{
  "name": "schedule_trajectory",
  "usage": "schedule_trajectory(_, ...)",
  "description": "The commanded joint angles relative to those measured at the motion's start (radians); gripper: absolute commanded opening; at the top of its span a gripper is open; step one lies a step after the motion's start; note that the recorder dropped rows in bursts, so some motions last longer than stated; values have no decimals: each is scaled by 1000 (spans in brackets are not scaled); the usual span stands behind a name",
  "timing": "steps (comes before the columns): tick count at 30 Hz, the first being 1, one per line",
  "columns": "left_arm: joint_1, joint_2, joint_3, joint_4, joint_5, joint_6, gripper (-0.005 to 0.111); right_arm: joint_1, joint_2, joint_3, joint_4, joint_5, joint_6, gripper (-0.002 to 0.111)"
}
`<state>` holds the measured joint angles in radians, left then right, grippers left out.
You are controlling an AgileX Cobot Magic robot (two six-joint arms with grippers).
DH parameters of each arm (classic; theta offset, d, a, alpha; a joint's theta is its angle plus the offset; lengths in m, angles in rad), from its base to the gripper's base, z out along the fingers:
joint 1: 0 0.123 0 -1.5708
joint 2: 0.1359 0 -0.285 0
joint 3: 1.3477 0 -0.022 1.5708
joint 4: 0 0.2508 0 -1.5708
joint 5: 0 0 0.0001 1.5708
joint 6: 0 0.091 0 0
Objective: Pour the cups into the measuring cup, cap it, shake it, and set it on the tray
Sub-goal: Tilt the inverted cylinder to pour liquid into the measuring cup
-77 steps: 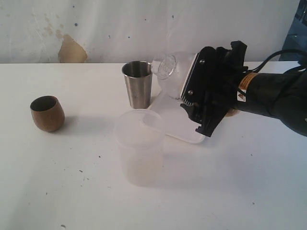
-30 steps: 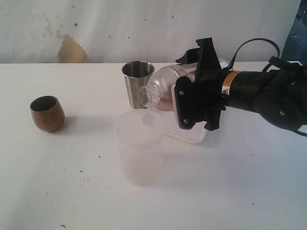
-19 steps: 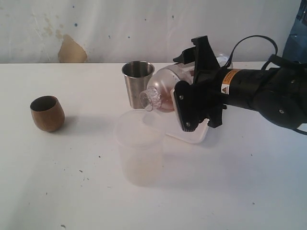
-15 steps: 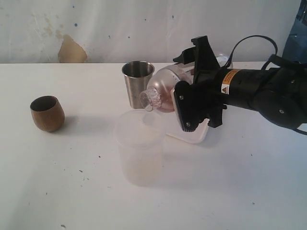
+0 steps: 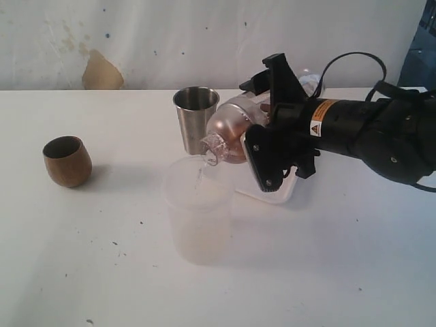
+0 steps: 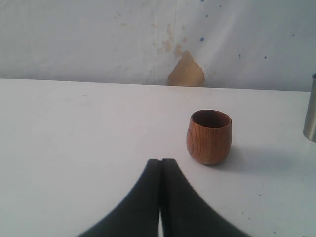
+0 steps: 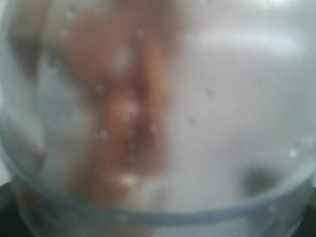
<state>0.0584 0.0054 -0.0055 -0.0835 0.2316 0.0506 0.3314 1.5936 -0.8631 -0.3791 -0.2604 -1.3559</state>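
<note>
Right tool [image 5: 267,121] grasping the clear vessel [image 5: 228,127], tipped mouth-down above the frosted plastic cup [image 5: 197,218], beside the steel tumbler [image 5: 195,119] and white tray [image 5: 272,197]. Left tool [image 6: 160,165] clenched, empty, near the wooden cup [image 6: 209,137] on the tabletop [image 6: 74,128].

The setting reads as a robotics lab or test room. A plain white worktop [image 5: 102,272], speckled with small dark marks, fills the view and carries a few loose vessels, among them a wooden cup [image 5: 67,161] and a steel tumbler [image 5: 195,119]. A black robot arm [image 5: 368,133] with an orange warning label [image 5: 317,127] and looping black cables [image 5: 351,60] reaches over it. The white wall [image 5: 238,34] behind is scuffed, with a bare brown patch [image 5: 102,71].
</note>
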Motion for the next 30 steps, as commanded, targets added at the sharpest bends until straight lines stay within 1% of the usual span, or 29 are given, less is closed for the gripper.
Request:
schedule_trajectory(1, 1, -5, 6, -6, 1, -1, 0, -3, -8, -23, 8, -83, -46, 0)
schedule_trajectory(7, 1, -5, 6, -6, 1, -1, 0, -3, -8, -25, 13, -92, -104, 0)
schedule_trajectory(19, 1, -5, 6, -6, 1, -1, 0, -3, -8, -25, 46, -128, -106, 0)
schedule_trajectory(25, 1, -5, 6, -6, 1, -1, 0, -14, -8, -25, 75, -143, -166, 0)
schedule_trajectory(30, 1, -5, 6, -6, 1, -1, 0, -23, -8, -25, 75, -153, -167, 0)
